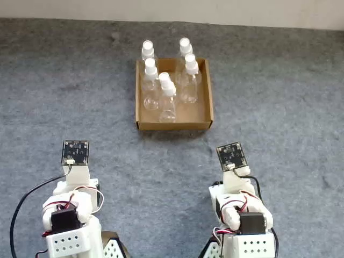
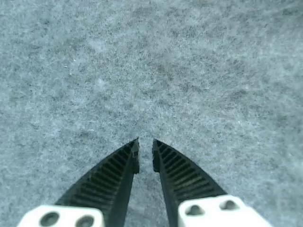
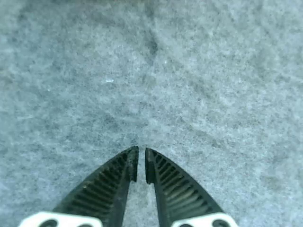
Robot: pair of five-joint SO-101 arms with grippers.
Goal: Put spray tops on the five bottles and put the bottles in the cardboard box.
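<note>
The cardboard box [image 1: 173, 126] sits at the middle of the grey carpet, toward the far side. Several clear bottles [image 1: 167, 105] stand upright inside it, each wearing a white spray top [image 1: 167, 85]. Two of them rise at the box's far wall, the others closer to the front. My left arm [image 1: 72, 209] and right arm [image 1: 239, 209] are folded back at the near edge, well short of the box. The left gripper [image 2: 146, 153] is shut over bare carpet with nothing between its fingers. The right gripper [image 3: 141, 163] is likewise shut and holds nothing.
Grey carpet [image 1: 269, 97] covers the whole table around the box. A pale wall strip [image 1: 215, 11] runs along the far edge. A black cable [image 1: 21, 207] loops beside the left arm's base.
</note>
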